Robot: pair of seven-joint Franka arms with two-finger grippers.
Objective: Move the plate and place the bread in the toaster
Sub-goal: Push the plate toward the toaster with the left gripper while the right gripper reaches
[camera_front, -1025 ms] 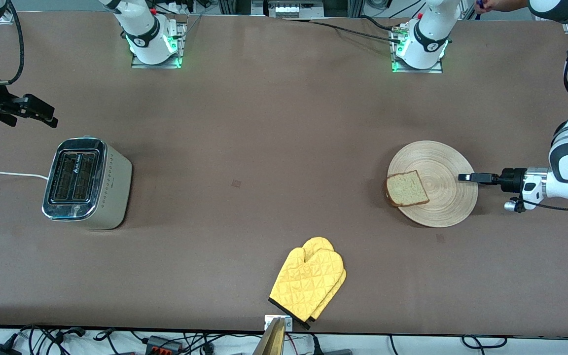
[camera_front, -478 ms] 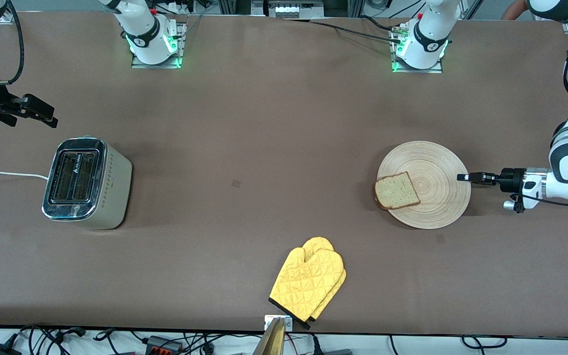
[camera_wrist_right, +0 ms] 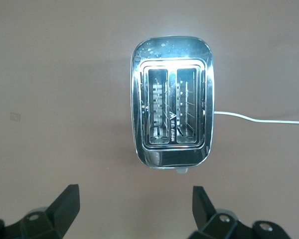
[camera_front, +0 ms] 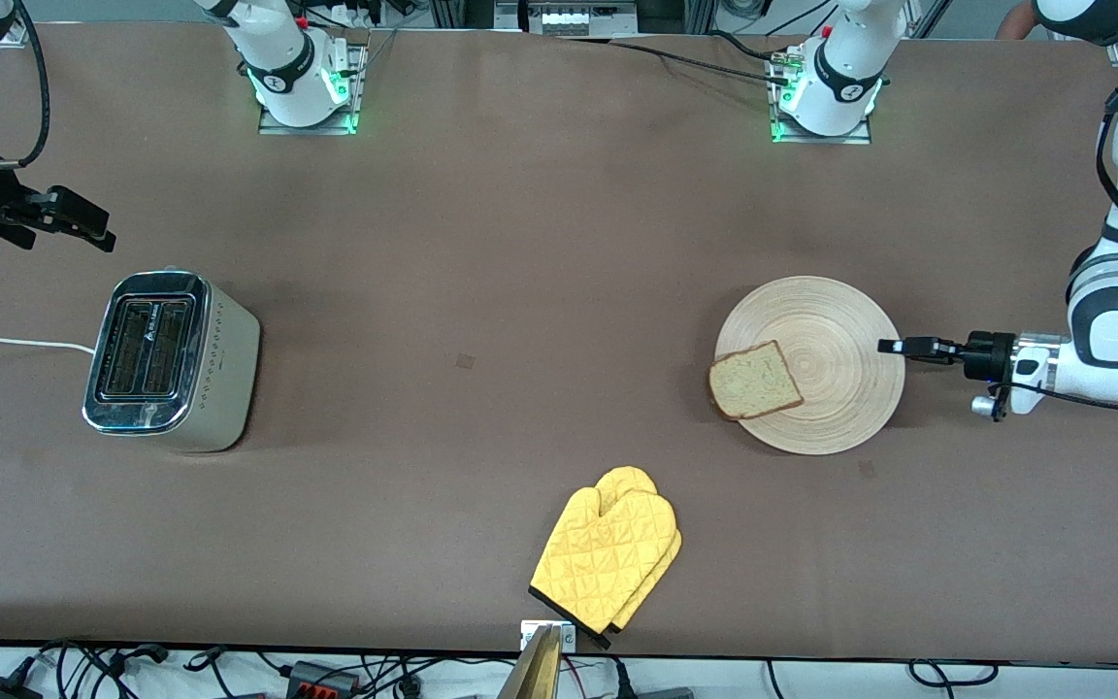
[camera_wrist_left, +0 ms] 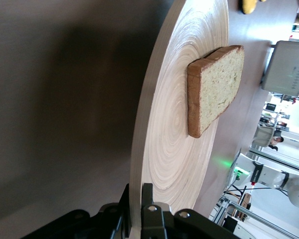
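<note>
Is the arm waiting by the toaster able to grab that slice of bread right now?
Probably not yet. The right gripper hangs open over the table beside the toaster, while the bread lies on the plate at the left arm's end, with the left gripper shut on the plate's rim.

One plate [camera_front: 826,320], one slice of bread [camera_front: 755,380], one toaster [camera_front: 171,361] with two slots, one yellow oven mitt [camera_front: 608,553], four arms.

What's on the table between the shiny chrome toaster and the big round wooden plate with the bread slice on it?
Nothing: in the front view only bare brown table separates the toaster from the plate. The yellow oven mitt lies nearer the camera, off that line.
</note>
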